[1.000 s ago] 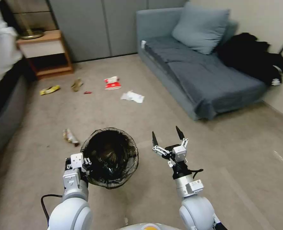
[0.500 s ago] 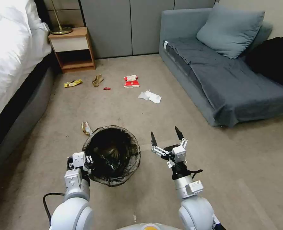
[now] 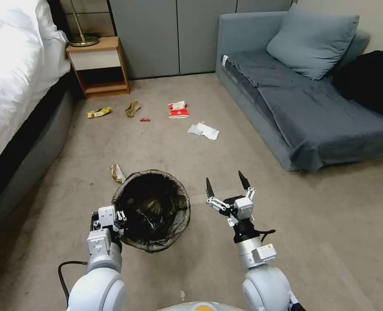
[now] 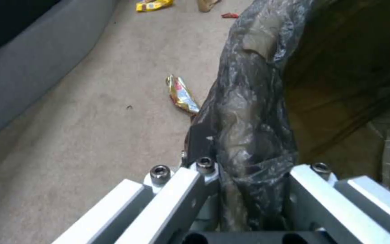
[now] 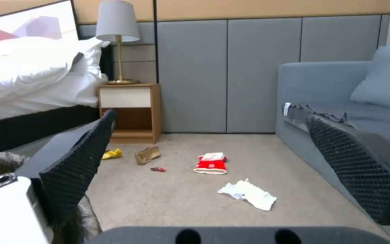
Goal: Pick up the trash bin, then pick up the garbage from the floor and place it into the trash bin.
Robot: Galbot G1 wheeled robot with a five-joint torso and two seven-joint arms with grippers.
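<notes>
The trash bin (image 3: 151,210), lined with a dark bag, is held just in front of me, with my left gripper (image 3: 117,215) shut on its near-left rim. In the left wrist view the bag-covered rim (image 4: 249,135) runs between the fingers. My right gripper (image 3: 226,185) hovers open and empty to the right of the bin. Garbage lies on the carpet ahead: a white tissue (image 3: 203,130), a crushed red-and-white cup (image 3: 178,109), a red scrap (image 3: 145,119), a tan paper piece (image 3: 132,108), a yellow wrapper (image 3: 99,112), and a snack wrapper (image 3: 117,173) right beside the bin.
A bed (image 3: 18,86) with white bedding runs along the left. A wooden nightstand (image 3: 98,65) stands at the back. A grey sofa (image 3: 312,112) with a cushion and dark clothing (image 3: 373,82) fills the right side. Open carpet lies between them.
The whole view swung left over the last second, bringing the bed in; in the last half second it barely shifted. Both grippers keep their poses and the bin stays held.
</notes>
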